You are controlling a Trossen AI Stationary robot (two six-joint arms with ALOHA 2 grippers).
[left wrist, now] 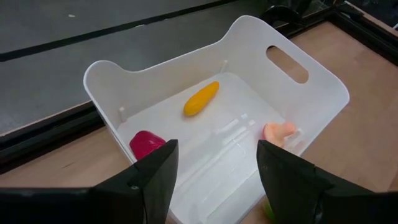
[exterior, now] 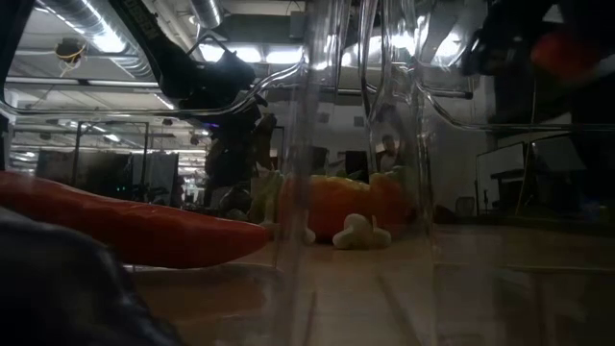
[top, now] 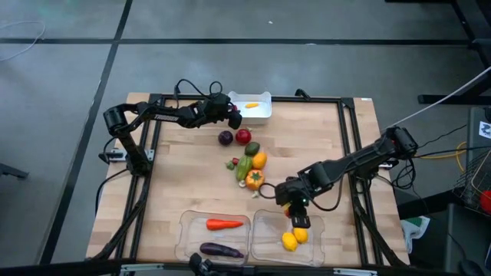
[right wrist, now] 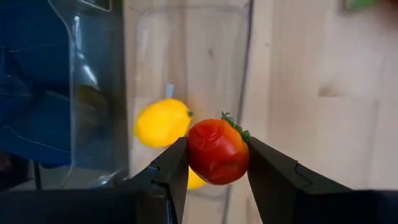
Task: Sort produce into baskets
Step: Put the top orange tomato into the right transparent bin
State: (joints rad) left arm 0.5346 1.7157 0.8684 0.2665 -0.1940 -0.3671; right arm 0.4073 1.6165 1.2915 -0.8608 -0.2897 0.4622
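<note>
**Tomato pinched over the right tray; left arm parked at the white bin**

Nearest to me, my right gripper (right wrist: 217, 155) has its two fingers closed on a small red tomato (right wrist: 217, 151) with a green stem, squeezed at its widest part. From above, that gripper (top: 294, 204) hangs at the far edge of the right clear tray (top: 316, 250), where two lemons (top: 294, 238) already lie. I judge the tomato to be a light, hard plastic toy: smooth, rounded and a little slippery, so the across-the-middle pinch suits it, and an off-centre hold would likely let it squirt out. It should survive a short drop.

The left clear tray (top: 186, 239) holds the carrot (top: 224, 225) and the eggplant (top: 221, 250); for those long pieces I would grip mid-length, across the narrow axis.

Farther up the table sits the loose pile: an orange pepper (top: 254, 179), a green pepper (top: 244, 166), a red apple (top: 243, 137) and a dark purple round fruit (top: 225, 138), possibly a plum.

At the far edge, my left gripper (left wrist: 211, 165) hovers with fingers parted and nothing between them above the white bin (left wrist: 323, 93), which holds a small yellow-orange piece (left wrist: 201, 99), a magenta piece (left wrist: 147, 144) and a pale peach one (left wrist: 278, 132).
</note>
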